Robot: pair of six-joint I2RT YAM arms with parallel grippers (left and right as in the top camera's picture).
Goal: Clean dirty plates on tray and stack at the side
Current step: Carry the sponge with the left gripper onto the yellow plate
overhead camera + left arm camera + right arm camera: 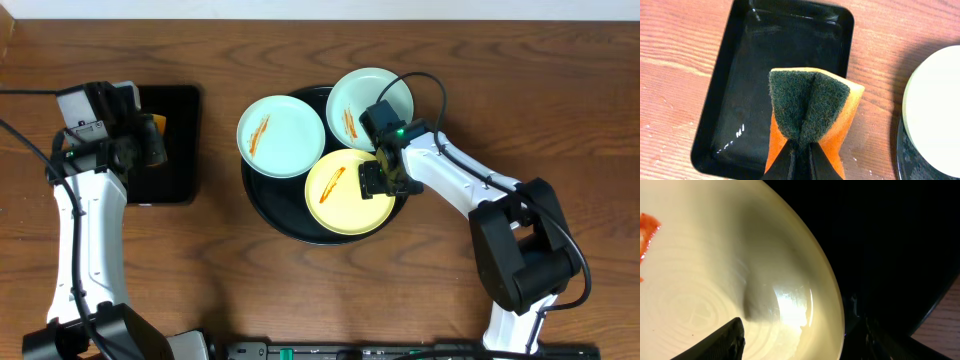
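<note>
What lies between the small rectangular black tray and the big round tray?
Nothing: only bare wooden table separates the rectangular tray from the round tray, as the overhead view shows.

Three plates (281,136) on tray (272,207)

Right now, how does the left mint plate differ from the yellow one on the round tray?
The left mint plate reaches over the round tray's left rim; the yellow plate lies inside it, at the front. The open right pincer straddles the yellow plate's right edge; no pincer is at the mint plate. Colour differs, mint against yellow. Both are soiled with an orange streak.
</note>
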